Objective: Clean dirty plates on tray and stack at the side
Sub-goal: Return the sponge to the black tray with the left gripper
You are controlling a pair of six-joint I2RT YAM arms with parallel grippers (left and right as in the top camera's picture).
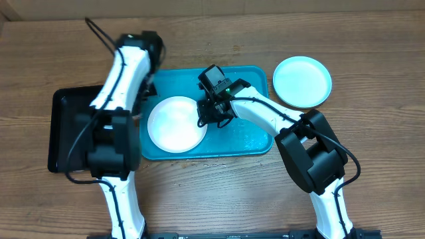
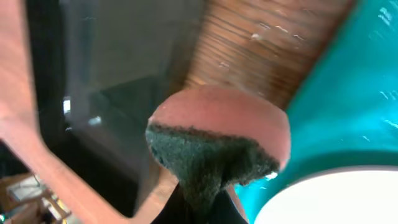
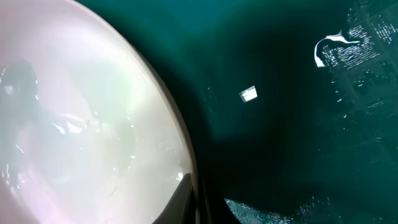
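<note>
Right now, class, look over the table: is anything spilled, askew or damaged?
Nothing is tipped or broken. The one oddity: wet-looking droplets glisten on the bare right end of the tray, right of the white plate. The left gripper pinches a sponge.

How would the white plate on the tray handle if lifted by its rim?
Probably stiff and light: the white plate looks like thin, shallow plastic. Likely slippery: its glossy surface and the teal tray show wet-looking glints. Unlikely to roll, lying flat.
</note>
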